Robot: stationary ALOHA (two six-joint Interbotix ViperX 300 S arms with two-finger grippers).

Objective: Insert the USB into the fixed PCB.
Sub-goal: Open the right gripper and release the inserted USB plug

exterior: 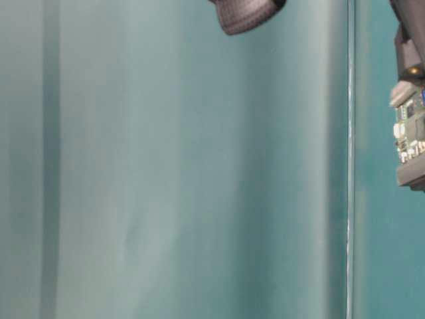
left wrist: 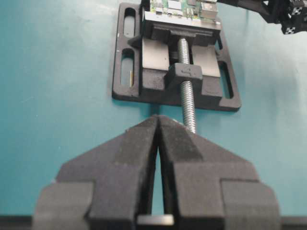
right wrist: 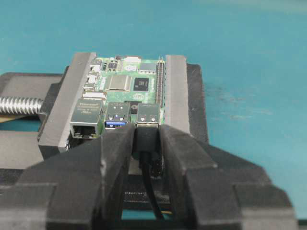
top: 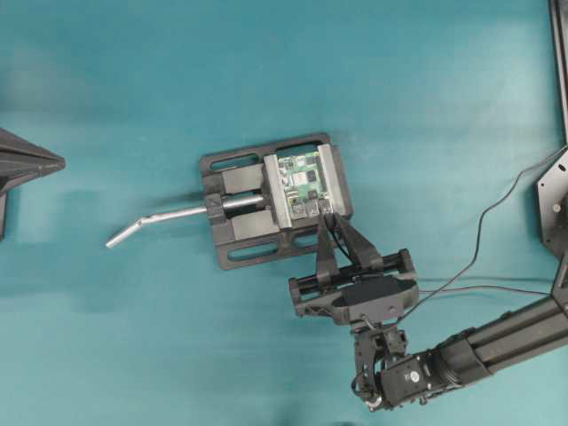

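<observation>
Right gripper (right wrist: pixel 146 143) loosely flanking USB (right wrist: pixel 146 139), plug seated straight ahead in PCB (right wrist: pixel 125 91) port, axis in line. Left gripper (left wrist: pixel 158 139) pressed together, well apart.

My left pincer (left wrist: pixel 157 125) hangs with fingertips pressed together above the teal surface (left wrist: pixel 53 86), facing the black vise (left wrist: pixel 177 76), whose threaded screw (left wrist: pixel 188 103) points toward me; the fixed PCB (left wrist: pixel 180 7) sits clamped at its far end.
</observation>
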